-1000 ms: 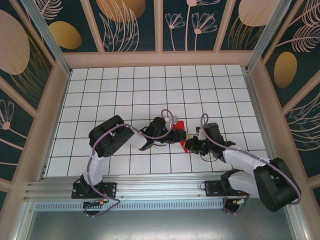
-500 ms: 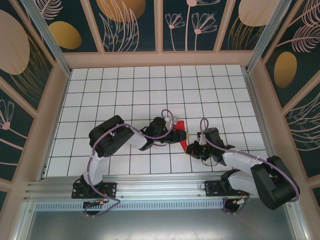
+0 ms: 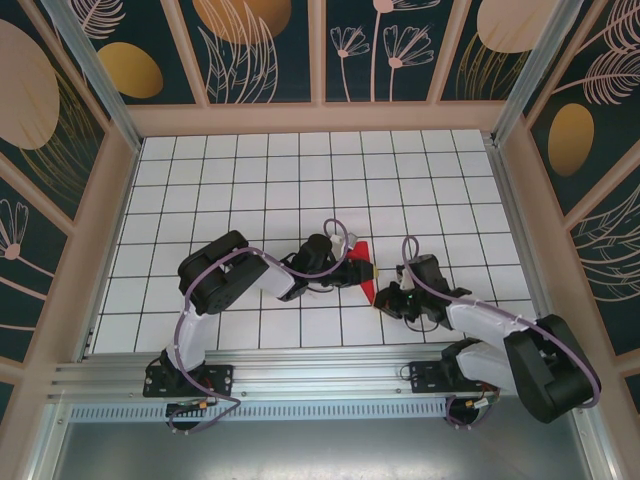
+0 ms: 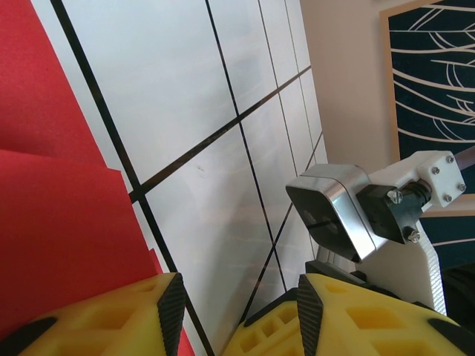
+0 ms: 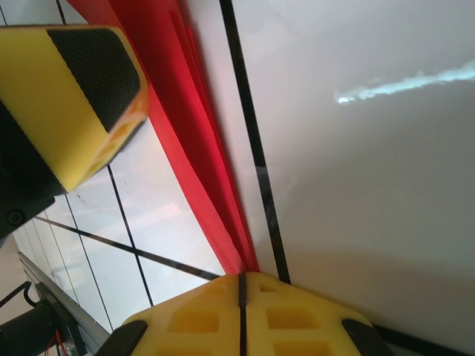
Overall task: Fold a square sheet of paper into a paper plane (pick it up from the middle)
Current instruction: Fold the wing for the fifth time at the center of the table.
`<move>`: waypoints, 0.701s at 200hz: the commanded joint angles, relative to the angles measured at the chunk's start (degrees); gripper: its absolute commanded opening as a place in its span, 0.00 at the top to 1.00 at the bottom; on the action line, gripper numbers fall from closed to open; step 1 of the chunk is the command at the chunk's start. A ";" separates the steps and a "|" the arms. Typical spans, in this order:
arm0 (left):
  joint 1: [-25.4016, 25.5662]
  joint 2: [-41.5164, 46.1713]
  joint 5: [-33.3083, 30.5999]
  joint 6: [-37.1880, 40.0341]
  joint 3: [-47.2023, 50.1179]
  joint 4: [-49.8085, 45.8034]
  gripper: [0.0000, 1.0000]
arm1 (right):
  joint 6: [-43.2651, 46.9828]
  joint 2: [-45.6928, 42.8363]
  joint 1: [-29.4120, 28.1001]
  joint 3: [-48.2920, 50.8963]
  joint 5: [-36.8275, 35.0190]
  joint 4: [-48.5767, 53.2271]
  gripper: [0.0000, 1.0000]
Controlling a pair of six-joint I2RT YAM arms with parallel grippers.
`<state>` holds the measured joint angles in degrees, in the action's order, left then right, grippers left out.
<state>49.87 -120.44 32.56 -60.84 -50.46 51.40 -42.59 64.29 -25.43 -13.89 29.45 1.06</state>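
Right wrist, red paper point(image 5: 200, 148) tip between fingers point(image 5: 297, 315)

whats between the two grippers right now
The folded red paper lies between the left gripper and right gripper in the top view; the right wrist view shows it meeting the shut right gripper.
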 commanded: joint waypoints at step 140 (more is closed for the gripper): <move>-0.25 -3.20 -2.03 1.75 -0.39 -8.57 0.54 | -1.09 11.95 0.91 -6.81 -3.59 0.14 0.90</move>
<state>49.82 -120.49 32.62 -60.86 -51.22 50.19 -45.04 73.65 -25.28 -21.50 28.75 1.34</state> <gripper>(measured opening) 0.462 0.110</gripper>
